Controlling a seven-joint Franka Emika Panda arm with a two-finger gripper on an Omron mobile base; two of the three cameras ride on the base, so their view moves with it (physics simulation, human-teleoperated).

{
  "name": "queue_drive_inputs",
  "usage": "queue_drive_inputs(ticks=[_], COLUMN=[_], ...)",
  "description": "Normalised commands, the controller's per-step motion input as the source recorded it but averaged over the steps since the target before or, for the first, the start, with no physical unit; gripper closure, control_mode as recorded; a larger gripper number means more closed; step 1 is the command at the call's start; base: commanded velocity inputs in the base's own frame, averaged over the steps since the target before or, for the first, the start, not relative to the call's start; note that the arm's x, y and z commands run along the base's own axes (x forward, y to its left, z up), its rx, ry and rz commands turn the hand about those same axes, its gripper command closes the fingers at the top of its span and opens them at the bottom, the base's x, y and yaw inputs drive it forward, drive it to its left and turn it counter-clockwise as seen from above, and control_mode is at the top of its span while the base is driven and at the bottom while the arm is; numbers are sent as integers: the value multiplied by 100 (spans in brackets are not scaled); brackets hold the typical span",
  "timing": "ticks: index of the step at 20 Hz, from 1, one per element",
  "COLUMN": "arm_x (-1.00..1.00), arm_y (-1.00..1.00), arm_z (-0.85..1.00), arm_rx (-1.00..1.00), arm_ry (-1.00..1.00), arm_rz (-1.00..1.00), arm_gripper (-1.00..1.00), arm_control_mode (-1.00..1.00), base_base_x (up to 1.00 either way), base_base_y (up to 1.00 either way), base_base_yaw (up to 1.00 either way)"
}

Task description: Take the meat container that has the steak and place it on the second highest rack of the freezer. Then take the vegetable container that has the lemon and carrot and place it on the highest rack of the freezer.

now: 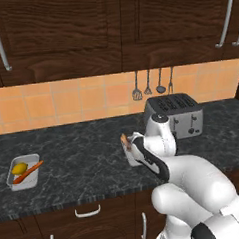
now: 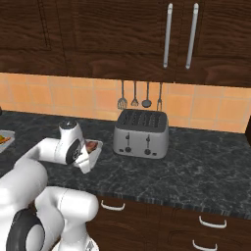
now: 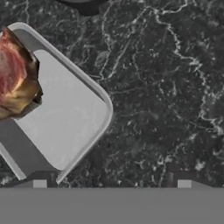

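The meat container is a shallow white tray on the dark counter, with the reddish steak at its far-left end. My gripper hangs open just above it: one fingertip over the tray's near corner, the other over bare counter. In the right base view the hand covers part of the meat container and the steak. The vegetable container, far left, holds the lemon and the carrot. The freezer is out of view.
A silver toaster stands against the tiled wall just right of the arm, with utensils hanging above it. Dark wall cabinets overhang the counter. Drawers sit below the counter's front edge.
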Motion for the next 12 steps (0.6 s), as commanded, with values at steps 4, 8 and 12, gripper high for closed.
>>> queue_drive_inputs(ticks=[4,8,12], arm_x=[44,40,12], arm_y=[0,0,0], arm_z=[-21,-21,-35], arm_rx=[3,2,0], arm_ry=[12,12,2], arm_rz=[-6,-2,-1], arm_gripper=[-100,-100,-100], arm_control_mode=[-100,-100,-100], base_base_x=[0,0,0], base_base_y=[0,0,0], base_base_yaw=[0,0,0])
